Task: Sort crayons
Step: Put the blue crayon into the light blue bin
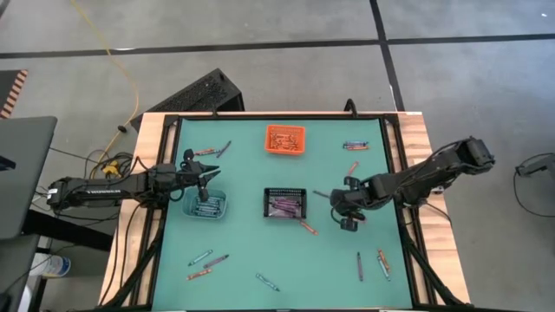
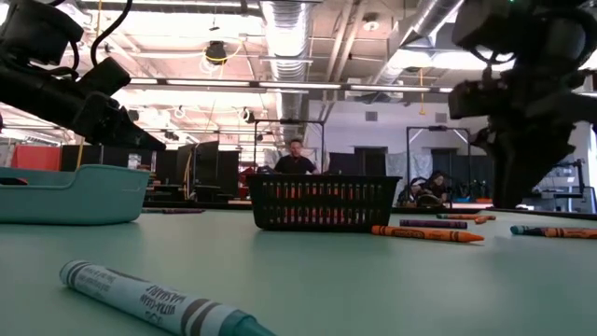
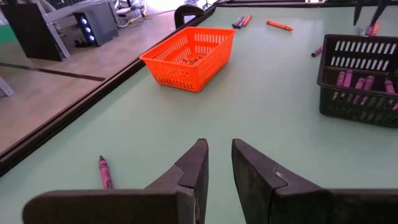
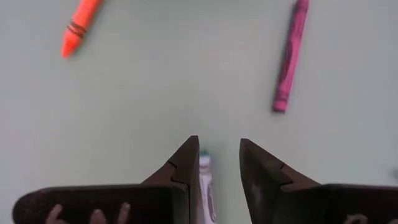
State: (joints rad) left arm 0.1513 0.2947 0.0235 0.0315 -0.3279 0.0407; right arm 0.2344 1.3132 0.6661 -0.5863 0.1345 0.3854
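Spreading across the green desk (image 1: 251, 251), three bins are sitting in the middle band: an orange bin (image 1: 284, 139) toward the far edge, a black bin (image 1: 285, 203) at the centre with purple crayons in it, and a teal bin (image 1: 205, 205) on the left. Loose crayons are lying scattered around them, near the far-left corner, along the near edge and down the right side.

The right gripper (image 1: 347, 218) is hanging just right of the black bin, over open desk. In its wrist view its jaws are standing partly apart, and a pale teal-tipped crayon (image 4: 206, 186) is lying in the gap, nearer one finger, with its long axis running along the fingers, not across them. Whether the fingers are already pinching it I cannot tell. An orange crayon (image 4: 79, 26) and a purple crayon (image 4: 290, 57) are lying ahead of it, well apart from each other, with bare desk between.

The left gripper (image 1: 201, 178) is waiting above the far rim of the teal bin, jaws narrow with nothing between them.

Judging from this, the right arm is the nearer one for this crayon, and the teal bin lies across the desk past the black bin.
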